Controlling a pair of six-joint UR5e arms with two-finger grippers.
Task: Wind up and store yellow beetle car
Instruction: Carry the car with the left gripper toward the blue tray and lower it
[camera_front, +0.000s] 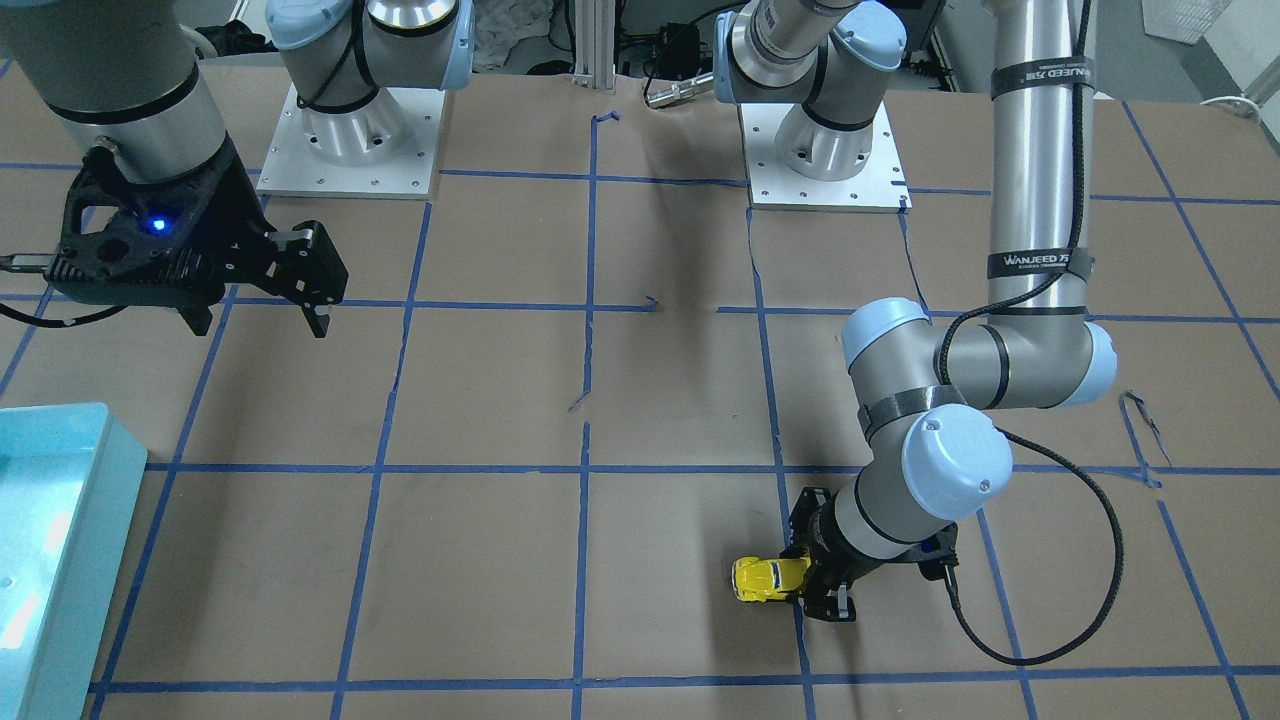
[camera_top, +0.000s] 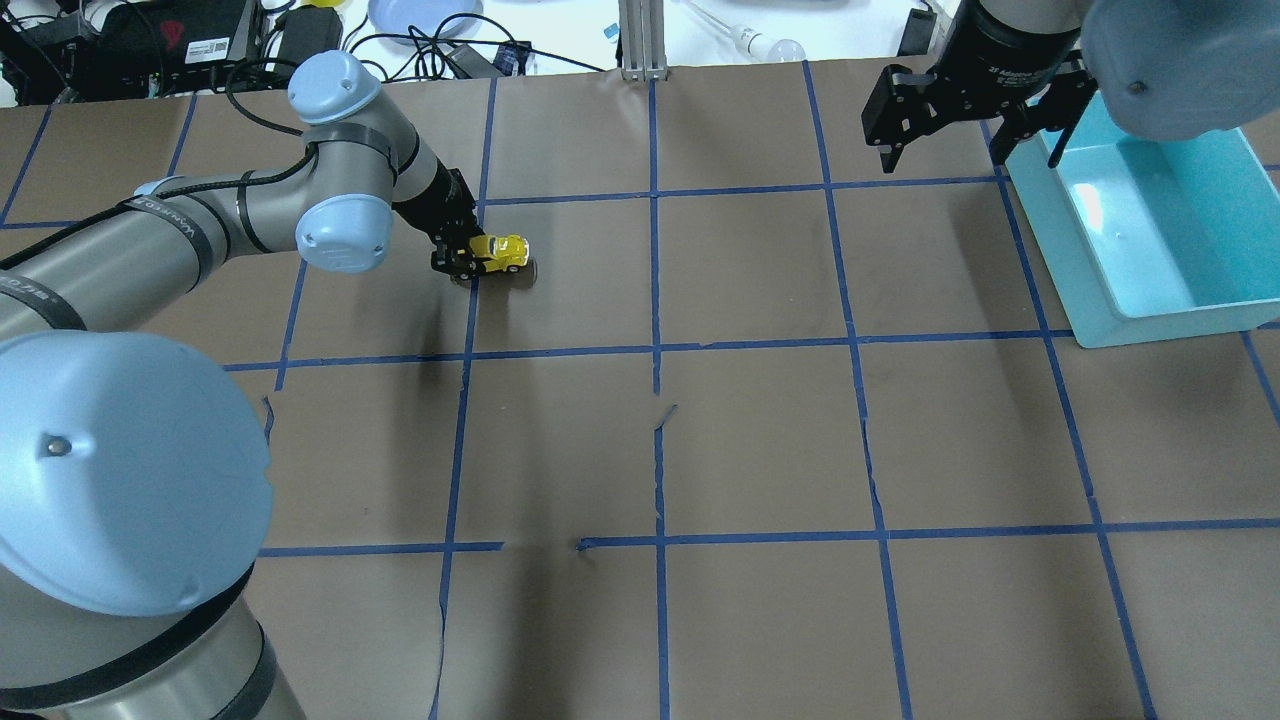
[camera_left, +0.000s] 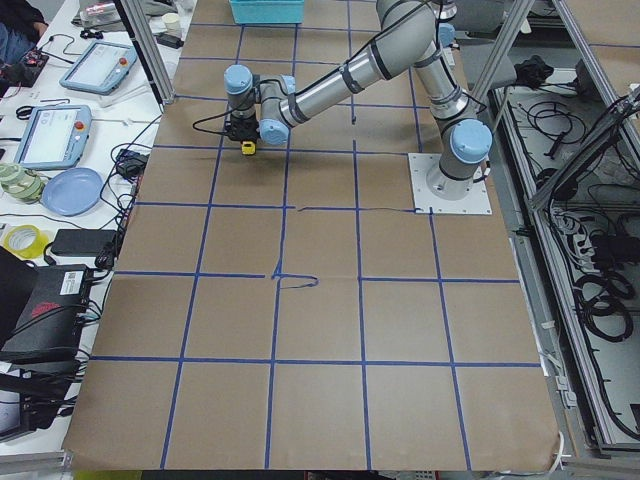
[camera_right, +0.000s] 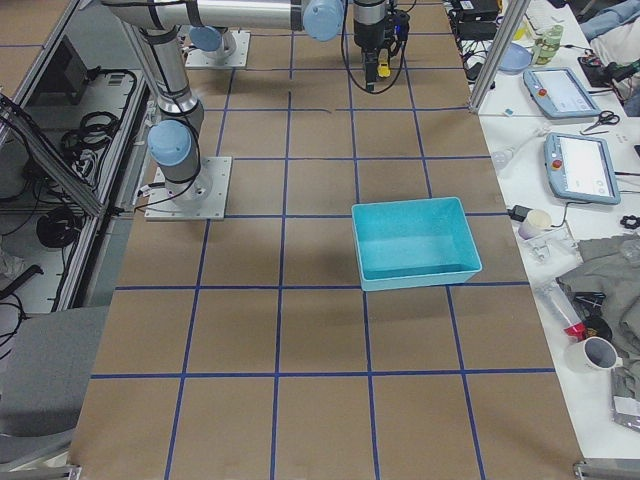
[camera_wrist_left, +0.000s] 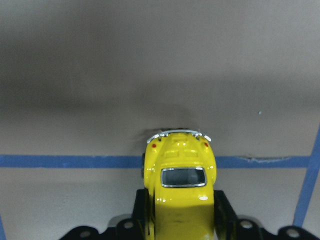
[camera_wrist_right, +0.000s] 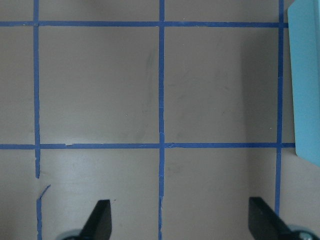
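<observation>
Left gripper (camera_top: 468, 258) down low, squeezing yellow beetle car (camera_top: 500, 251), one finger on each side. One end of car sticks out past fingers, over blue tape line (camera_wrist_left: 60, 161) on brown tabletop (camera_top: 760, 440). Right gripper (camera_top: 940, 150) up high, fingers spread wide, nothing in it. Blue bin (camera_top: 1150, 318) just beside it, far from car.

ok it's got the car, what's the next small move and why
Probably drag the yellow beetle car backward along the table, wheels pressed down, to wind it: the left gripper is shut on it, far from the teal bin.
</observation>
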